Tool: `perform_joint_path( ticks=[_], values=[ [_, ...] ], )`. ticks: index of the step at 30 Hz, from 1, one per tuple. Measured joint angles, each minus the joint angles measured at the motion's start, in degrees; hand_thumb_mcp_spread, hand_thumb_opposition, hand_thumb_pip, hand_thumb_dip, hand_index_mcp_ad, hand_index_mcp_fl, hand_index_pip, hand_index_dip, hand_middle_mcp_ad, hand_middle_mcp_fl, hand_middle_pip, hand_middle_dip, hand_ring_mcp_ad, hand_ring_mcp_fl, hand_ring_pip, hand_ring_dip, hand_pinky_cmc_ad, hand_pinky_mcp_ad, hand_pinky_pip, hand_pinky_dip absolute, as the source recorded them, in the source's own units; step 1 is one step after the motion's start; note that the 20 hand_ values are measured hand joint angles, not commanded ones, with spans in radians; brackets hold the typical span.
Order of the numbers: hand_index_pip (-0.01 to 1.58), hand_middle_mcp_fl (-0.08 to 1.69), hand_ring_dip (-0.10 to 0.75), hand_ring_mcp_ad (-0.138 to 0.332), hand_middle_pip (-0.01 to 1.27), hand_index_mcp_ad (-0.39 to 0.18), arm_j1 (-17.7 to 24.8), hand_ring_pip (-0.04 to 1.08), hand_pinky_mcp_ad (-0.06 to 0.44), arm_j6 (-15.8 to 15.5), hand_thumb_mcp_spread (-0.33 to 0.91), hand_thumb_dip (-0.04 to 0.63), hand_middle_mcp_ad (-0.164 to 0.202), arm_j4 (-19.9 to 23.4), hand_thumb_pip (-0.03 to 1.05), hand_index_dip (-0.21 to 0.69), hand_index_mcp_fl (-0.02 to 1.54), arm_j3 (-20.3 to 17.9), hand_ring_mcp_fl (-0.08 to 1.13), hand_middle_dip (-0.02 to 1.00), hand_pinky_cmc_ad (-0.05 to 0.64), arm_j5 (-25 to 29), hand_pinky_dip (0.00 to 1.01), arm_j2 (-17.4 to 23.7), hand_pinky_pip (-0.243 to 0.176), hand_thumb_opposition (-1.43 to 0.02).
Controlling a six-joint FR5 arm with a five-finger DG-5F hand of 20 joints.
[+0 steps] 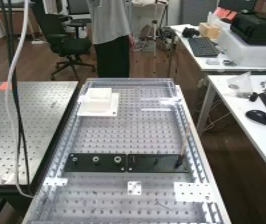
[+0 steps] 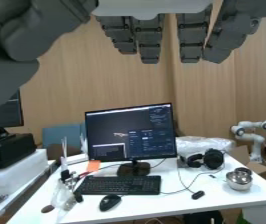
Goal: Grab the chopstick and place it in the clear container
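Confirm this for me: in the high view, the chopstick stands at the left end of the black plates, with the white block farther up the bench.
Not quite: the high view shows the chopstick at the right end of the black plates. The white block is indeed farther up the bench.
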Motion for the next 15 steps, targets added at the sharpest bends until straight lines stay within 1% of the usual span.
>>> perform_joint_path(
  ticks=[15],
  values=[
    [0.06,0.01,-0.049,0.265,0.12,0.087,0.0,0.06,0.229,0.0,0.09,-0.007,0.120,0.0,0.23,-0.065,0.01,0.0,0.06,-0.01,0.305,0.1,0.12,0.0,-0.124,-0.65]
  ],
)
